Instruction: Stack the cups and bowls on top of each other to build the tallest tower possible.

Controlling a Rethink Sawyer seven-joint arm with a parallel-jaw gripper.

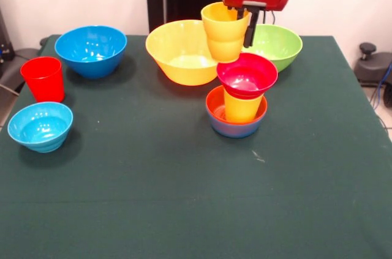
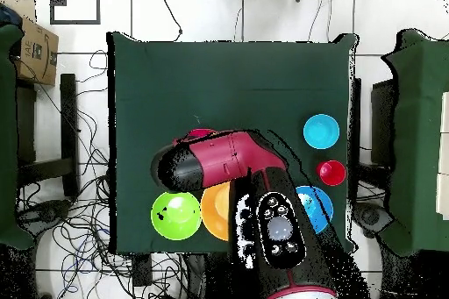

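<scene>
My gripper [image 1: 242, 24] is shut on the rim of a yellow cup [image 1: 225, 33]. It holds it in the air just above and left of the tower [image 1: 240, 97]. The tower is a small blue bowl [image 1: 234, 129] with an orange-red bowl [image 1: 214, 106] in it, a yellow-orange cup [image 1: 240, 108] in that, and a crimson bowl [image 1: 247, 75] on top. In the overhead view my arm [image 2: 230, 162] hides the tower except a crimson sliver [image 2: 200, 133].
On the green table [image 1: 184, 210]: a large yellow-orange bowl [image 1: 180, 52] and a lime green bowl [image 1: 279, 45] at the back, a medium blue bowl [image 1: 91, 49], a red cup [image 1: 43, 78] and a light-blue bowl [image 1: 40, 126] at the left.
</scene>
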